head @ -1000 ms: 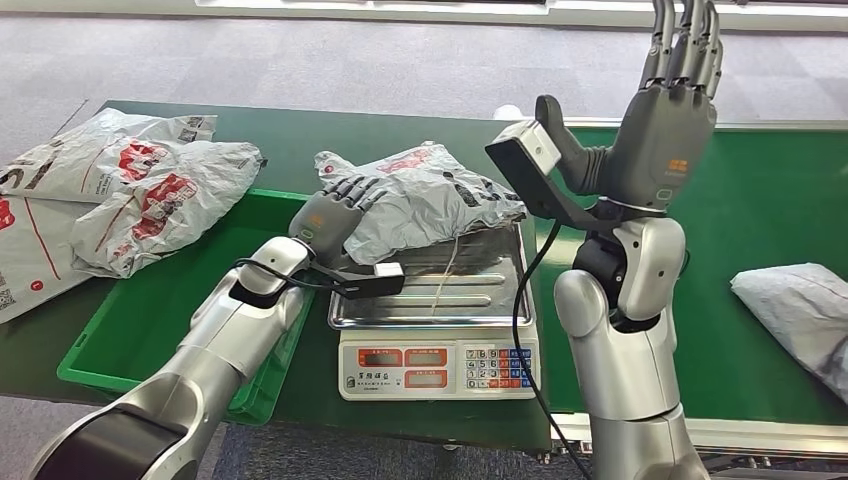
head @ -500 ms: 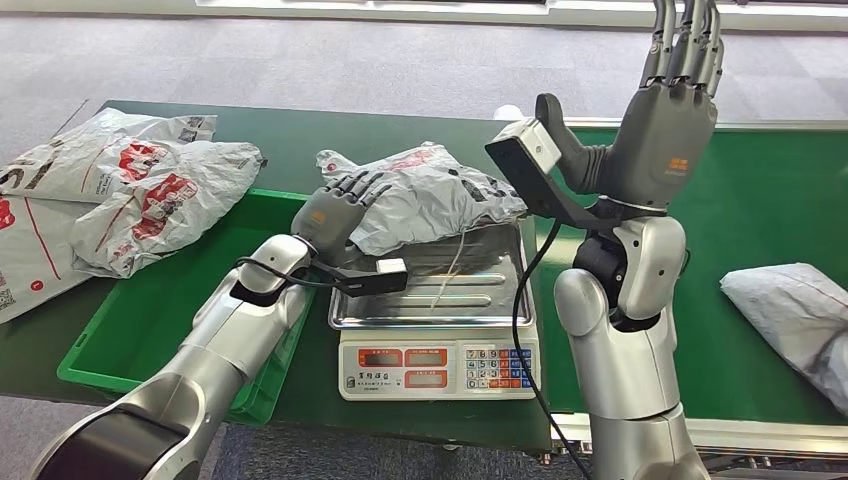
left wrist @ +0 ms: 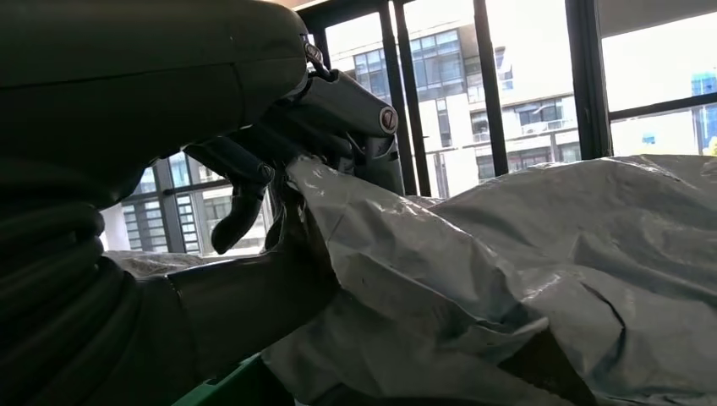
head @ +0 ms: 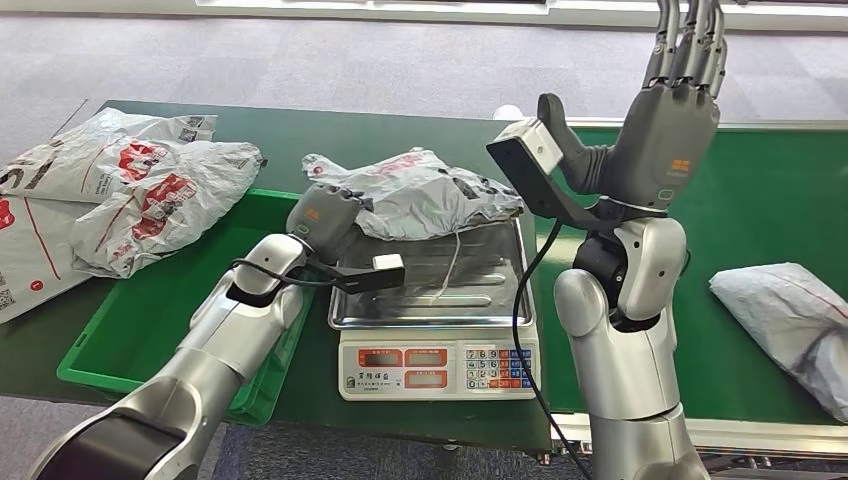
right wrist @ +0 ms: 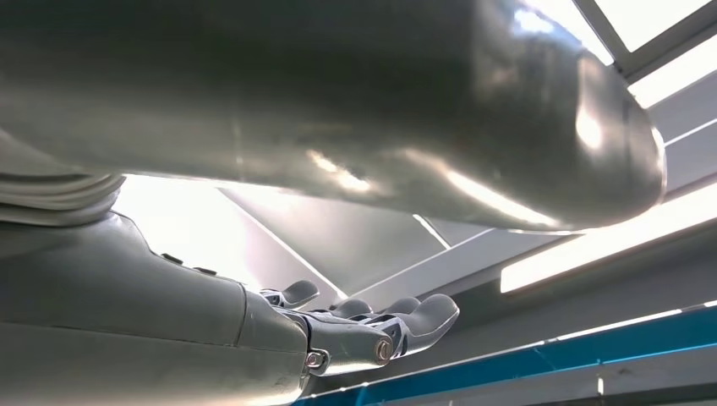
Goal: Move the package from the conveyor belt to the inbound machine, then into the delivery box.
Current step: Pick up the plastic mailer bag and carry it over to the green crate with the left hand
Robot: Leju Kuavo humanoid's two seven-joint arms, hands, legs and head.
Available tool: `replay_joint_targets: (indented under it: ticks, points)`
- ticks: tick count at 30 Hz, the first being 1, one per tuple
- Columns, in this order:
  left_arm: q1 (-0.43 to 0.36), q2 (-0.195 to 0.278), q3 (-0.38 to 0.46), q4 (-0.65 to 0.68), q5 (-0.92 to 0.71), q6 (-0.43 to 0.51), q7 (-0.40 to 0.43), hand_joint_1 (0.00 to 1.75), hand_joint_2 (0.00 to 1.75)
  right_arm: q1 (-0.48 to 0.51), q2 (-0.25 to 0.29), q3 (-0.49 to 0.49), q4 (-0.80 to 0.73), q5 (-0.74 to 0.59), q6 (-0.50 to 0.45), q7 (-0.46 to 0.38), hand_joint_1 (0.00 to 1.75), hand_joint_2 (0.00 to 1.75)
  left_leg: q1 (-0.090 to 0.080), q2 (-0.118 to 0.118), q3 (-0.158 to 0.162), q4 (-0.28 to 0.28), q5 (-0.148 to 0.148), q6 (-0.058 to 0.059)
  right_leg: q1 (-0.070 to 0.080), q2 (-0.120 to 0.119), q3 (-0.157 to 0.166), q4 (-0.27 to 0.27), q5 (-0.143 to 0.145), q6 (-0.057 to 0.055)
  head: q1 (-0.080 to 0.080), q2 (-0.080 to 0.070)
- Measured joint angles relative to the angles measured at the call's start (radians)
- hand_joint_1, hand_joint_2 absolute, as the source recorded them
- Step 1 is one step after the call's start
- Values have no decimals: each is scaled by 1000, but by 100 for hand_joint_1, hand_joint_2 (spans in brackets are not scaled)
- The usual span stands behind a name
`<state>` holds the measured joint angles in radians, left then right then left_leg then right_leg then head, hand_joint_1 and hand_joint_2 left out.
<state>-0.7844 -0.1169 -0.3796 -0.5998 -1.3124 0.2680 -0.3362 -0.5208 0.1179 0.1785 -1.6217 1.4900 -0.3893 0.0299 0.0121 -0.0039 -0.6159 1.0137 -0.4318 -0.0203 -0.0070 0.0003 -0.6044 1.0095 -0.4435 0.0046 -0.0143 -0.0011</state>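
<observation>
Robot's left hand grips a grey poly-mailer package lying on the weighing scale.

Soft, crinkled and likely light and slippery, the bag is best pinched at a bunched edge; the right hand is raised, fingers extended, holding nothing.

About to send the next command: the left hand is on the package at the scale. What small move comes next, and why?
Probably lift it slightly and carry it toward the green bin. The left hand grips the package at its edge, fingers curled into the plastic, but the bag rests on the scale tray. The right hand is raised, holding nothing.
</observation>
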Motion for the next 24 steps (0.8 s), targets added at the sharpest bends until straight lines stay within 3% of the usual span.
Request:
replay_joint_targets:
  ticks: [8,10,12,14,21,24]
  points:
    - [25,20,0,-39,-3,35,24,175,175,16,0,0,0,-4,-11,-5,0,0,0,0,0,0,0,0,0,0,0,0,0,0,0,0]
    - [33,31,1,-57,-43,110,101,175,175,24,0,0,0,-4,-12,-8,0,0,0,0,0,0,0,0,0,0,0,0,0,0,0,0]
    - [36,48,5,-90,-117,210,229,175,175,33,0,0,0,-1,-10,-9,0,0,0,1,0,0,0,0,1,0,0,0,0,0,0,0]
    - [34,70,18,-138,-170,245,312,175,175,42,0,0,-1,3,-7,-9,0,0,0,1,0,0,0,0,1,0,0,0,0,0,0,0]
    - [36,118,106,-289,-188,198,326,175,175,53,0,0,-3,8,-6,-8,0,0,1,0,0,0,0,0,1,0,0,0,0,0,0,0]
    - [30,143,111,-314,-188,227,418,175,175,53,0,0,-3,9,-7,-8,0,0,1,1,0,0,0,-1,1,0,0,0,0,0,0,0]
